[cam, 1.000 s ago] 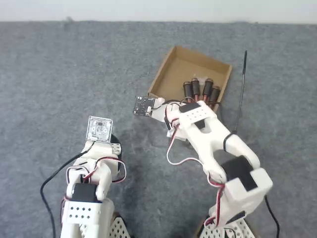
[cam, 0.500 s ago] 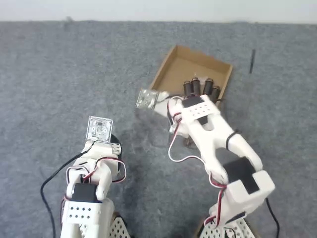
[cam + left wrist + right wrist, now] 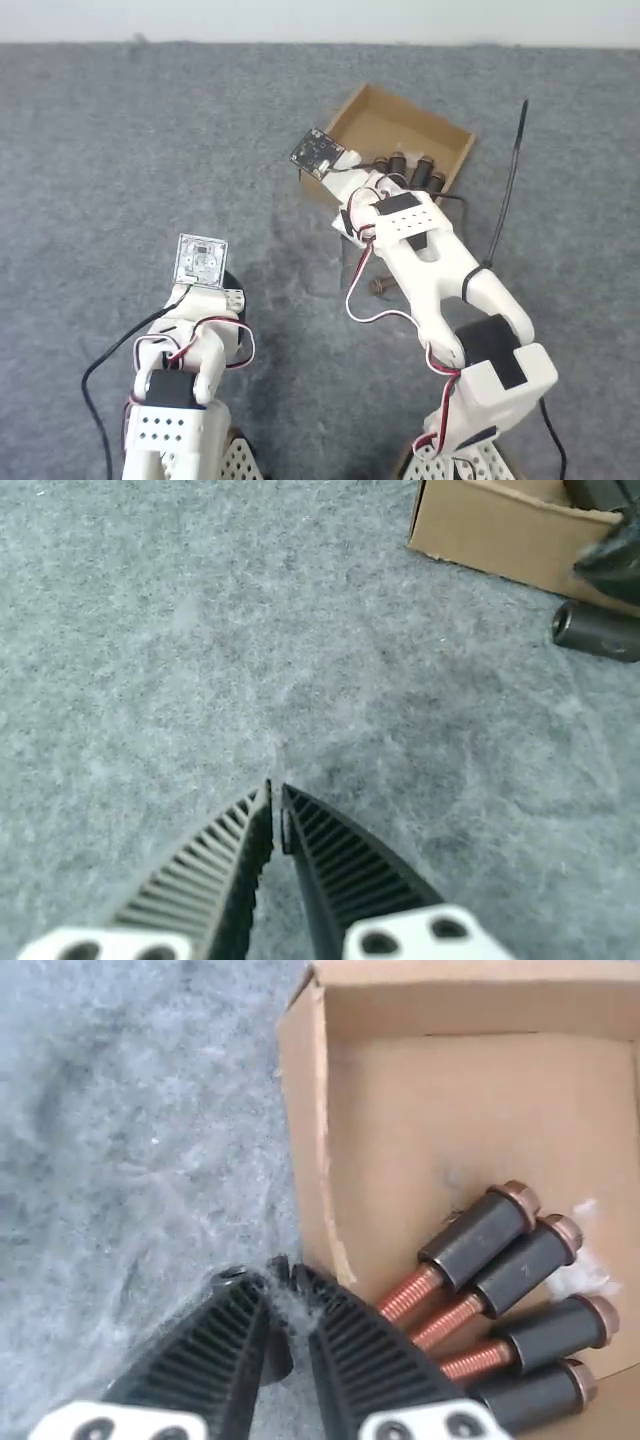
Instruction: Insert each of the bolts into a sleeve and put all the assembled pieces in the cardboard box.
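Already boxed: four assembled pieces (image 3: 480, 1235), side by side in the cardboard box (image 3: 420, 1110).
Loose sleeve (image 3: 598, 630): on the worktop (image 3: 200, 630), just beside the box wall.
Step, I judge: spread wide, straddle its middle, avoid the cardboard.
Right end effector (image 3: 285, 1266): fingers together, arm stretched over the box's corner.
Left end effector (image 3: 277, 788): together, low over the worktop.

Four sleeved copper bolts (image 3: 490, 1235) side by side inside the open cardboard box (image 3: 400, 1110)

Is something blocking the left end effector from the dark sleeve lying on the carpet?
Nothing visible. Only bare carpet lies between the left end effector and the dark sleeve beside the cardboard box.
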`<state>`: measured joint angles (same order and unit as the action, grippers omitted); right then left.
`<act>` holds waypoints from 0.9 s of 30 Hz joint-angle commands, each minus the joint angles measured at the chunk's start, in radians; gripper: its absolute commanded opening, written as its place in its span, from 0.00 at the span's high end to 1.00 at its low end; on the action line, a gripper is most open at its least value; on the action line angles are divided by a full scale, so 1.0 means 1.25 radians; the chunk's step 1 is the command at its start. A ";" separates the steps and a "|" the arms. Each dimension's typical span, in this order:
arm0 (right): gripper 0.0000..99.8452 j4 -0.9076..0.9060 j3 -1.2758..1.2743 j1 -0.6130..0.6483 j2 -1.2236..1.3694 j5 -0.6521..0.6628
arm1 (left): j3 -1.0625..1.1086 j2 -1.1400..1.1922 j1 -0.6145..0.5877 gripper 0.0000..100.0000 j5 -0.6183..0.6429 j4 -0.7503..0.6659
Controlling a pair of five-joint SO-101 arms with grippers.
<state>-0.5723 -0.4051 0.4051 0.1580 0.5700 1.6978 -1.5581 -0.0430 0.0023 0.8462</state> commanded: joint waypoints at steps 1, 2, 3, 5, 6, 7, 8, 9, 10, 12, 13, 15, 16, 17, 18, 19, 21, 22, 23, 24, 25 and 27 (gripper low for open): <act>0.99 0.021 0.005 -0.026 -0.003 -0.010 | -0.004 -0.007 -0.002 0.99 -0.007 -0.001; 0.99 0.020 0.005 -0.026 0.002 -0.009 | -0.004 -0.007 -0.004 0.99 -0.007 -0.001; 0.99 0.019 0.005 -0.026 0.010 -0.007 | -0.004 -0.007 -0.004 0.99 -0.007 -0.001; 0.99 -0.009 0.009 -0.028 0.031 0.015 | -0.004 -0.007 -0.004 0.99 -0.007 -0.001; 0.99 -0.024 0.009 -0.026 0.042 0.048 | -0.004 -0.007 -0.004 0.99 -0.007 -0.001; 0.99 -0.042 0.009 -0.024 0.051 0.080 | -0.004 -0.007 -0.004 0.99 -0.007 -0.001; 0.99 -0.057 0.009 -0.018 0.055 0.104 | -0.004 -0.007 -0.004 0.99 -0.007 -0.001; 0.99 -0.064 0.009 -0.013 0.058 0.113 | -0.004 -0.007 -0.004 0.99 -0.007 -0.001; 0.99 -0.068 0.010 -0.009 0.058 0.108 | -0.004 -0.007 -0.004 0.99 -0.007 -0.001; 0.99 -0.073 0.010 -0.007 0.058 0.099 | -0.004 -0.007 -0.004 0.99 -0.007 -0.001; 0.99 -0.074 0.010 -0.007 0.058 0.099 | -0.004 -0.007 -0.004 0.99 -0.007 -0.001; 0.99 -0.083 0.010 -0.007 0.058 0.099 | -0.004 -0.007 -0.005 0.99 -0.007 -0.001; 0.99 -0.095 0.010 -0.007 0.057 0.102 | -0.004 -0.007 -0.005 0.99 -0.007 -0.001; 0.99 -0.109 0.010 -0.002 0.056 0.103 | -0.004 -0.007 -0.005 0.99 -0.007 -0.001; 0.99 -0.123 0.010 0.006 0.051 0.103 | -0.004 -0.007 -0.005 0.99 -0.007 -0.001; 0.99 -0.138 0.006 0.012 0.044 0.103 | -0.004 -0.007 -0.005 0.99 -0.007 -0.001; 0.99 -0.174 0.005 0.028 0.036 0.103 | -0.004 -0.007 -0.005 0.99 -0.007 -0.001; 0.99 -0.191 0.005 0.037 0.035 0.103 | -0.004 -0.007 -0.005 0.99 -0.007 -0.001; 0.99 -0.207 0.005 0.046 0.034 0.103 | -0.004 -0.007 -0.005 0.99 -0.007 -0.001; 0.99 -0.223 0.005 0.056 0.033 0.103 | -0.004 -0.007 -0.005 0.99 -0.007 -0.001; 0.99 -0.236 0.005 0.063 0.030 0.104 | -0.004 -0.007 -0.005 0.99 -0.007 -0.001; 0.99 -0.256 0.004 0.075 0.028 0.104 | -0.004 -0.007 -0.005 0.99 -0.007 -0.001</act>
<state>-0.8378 -0.3790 0.4695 0.1949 0.6851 1.6978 -1.5581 -0.0430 0.0023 0.8462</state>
